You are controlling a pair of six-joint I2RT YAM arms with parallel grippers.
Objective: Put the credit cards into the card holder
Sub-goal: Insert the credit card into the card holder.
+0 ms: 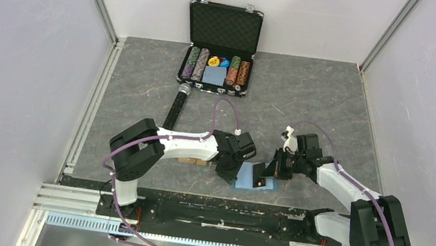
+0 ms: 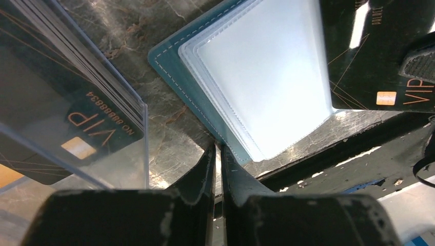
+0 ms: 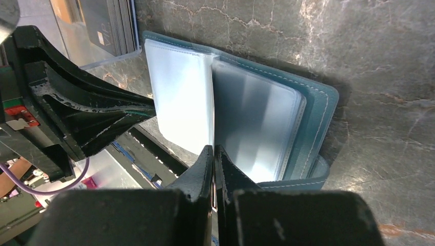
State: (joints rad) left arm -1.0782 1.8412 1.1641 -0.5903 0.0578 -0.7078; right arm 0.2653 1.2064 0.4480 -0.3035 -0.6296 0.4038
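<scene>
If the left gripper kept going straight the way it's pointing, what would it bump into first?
The card holder. The left gripper points right at the near edge of its clear sleeves, and it is so close that they may be touching; the picture doesn't settle that.

Bright overhead light, glare whitening the card holder (image 2: 267, 77)

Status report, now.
Left gripper pinches card holder edge. Right gripper shut on dark VIP card at the open holder. Clear box with more cards alongside, not blocking.

Open black chip case (image 1: 224, 19), poker chips (image 1: 198, 63) inside, far on grey table (image 1: 332, 106); black rod (image 1: 175, 110) alongside.
</scene>
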